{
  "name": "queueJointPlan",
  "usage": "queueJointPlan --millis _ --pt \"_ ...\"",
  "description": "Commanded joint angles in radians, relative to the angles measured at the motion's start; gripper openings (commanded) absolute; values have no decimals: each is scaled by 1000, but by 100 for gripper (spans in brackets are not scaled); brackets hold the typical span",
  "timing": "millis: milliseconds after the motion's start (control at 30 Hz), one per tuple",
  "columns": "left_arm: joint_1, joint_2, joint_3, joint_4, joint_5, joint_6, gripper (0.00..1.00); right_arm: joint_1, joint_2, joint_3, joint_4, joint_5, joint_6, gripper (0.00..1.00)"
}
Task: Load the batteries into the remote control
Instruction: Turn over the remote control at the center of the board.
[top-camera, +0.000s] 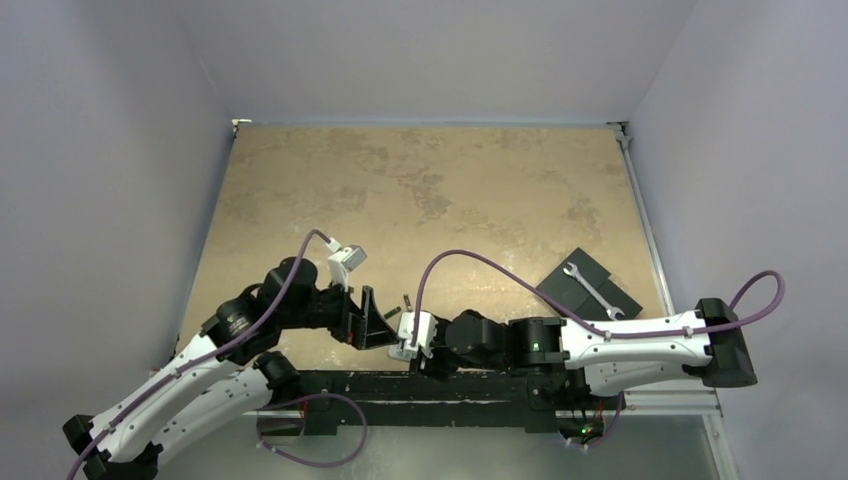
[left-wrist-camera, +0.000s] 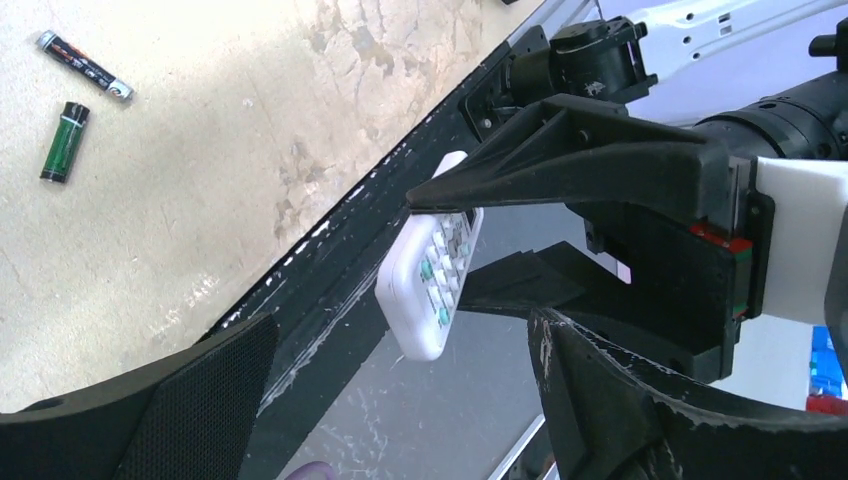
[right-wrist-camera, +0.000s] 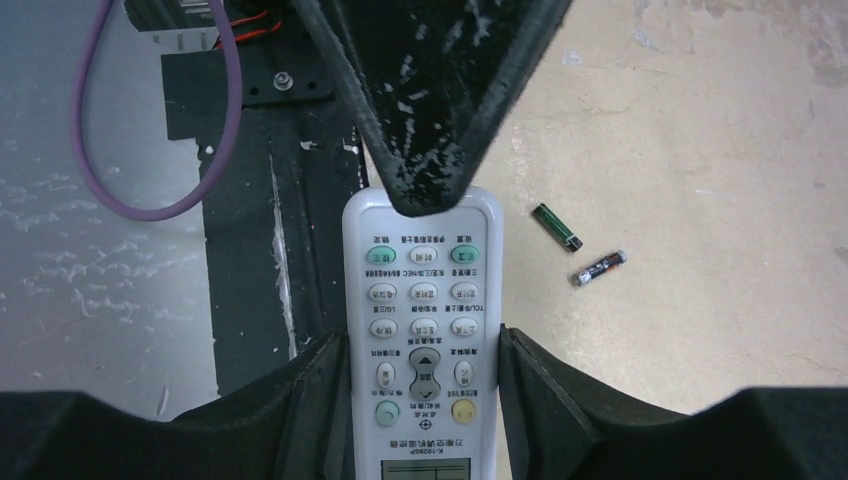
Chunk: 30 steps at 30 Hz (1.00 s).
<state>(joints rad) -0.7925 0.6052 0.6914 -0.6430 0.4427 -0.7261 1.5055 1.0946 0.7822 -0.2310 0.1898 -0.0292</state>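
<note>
1. The right pincer (right-wrist-camera: 425, 350) is clamped across the width of the remote control (right-wrist-camera: 425, 270), gripping both long edges toward the screen end. The button face looks at its wrist camera, so the back with the compartment faces away.
2. The remote control is held in the air over the black base rail (right-wrist-camera: 255, 250), at the near edge of the desk (right-wrist-camera: 720, 180).
3. The left pincer (left-wrist-camera: 405, 320) is spread almost as wide as it goes and holds nothing. The remote's free end sits roughly between its jaws. In the right wrist view one left finger (right-wrist-camera: 440, 100) overlaps the button end, but I cannot tell whether it touches.
4. This looks like a handover or regrasp to expose the back. The left jaws should be squared on the free end's long edges and closed fully before the right grip loosens.
5. The slim, smooth casing may twist or slip, and a drop here would miss the desk.
6. The green battery (right-wrist-camera: 557, 227) and the dark battery (right-wrist-camera: 598, 268) lie loose on the desk, near each other and apart from the remote. The remote is best set down back-up near them, away from the edge.
</note>
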Motion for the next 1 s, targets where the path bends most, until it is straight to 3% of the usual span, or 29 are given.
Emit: queueJointPlan --millis 0,133,333,567,967 --pt "-2 -63 17 -37 -57 -41 96 5 -23 54 22 55 16 0" --pt "-2 -155 41 -90 -193 -70 96 5 -33 75 -12 176 157 0" --pt "-3 -224 44 -84 -222 -95 96 2 -1 169 -108 387 397 0" --pt "-3 -253 65 -81 -240 -94 96 1 49 252 -192 496 628 0" --pt "-3 -278 31 31 -191 -114 96 -48 132 355 -199 442 907 0"
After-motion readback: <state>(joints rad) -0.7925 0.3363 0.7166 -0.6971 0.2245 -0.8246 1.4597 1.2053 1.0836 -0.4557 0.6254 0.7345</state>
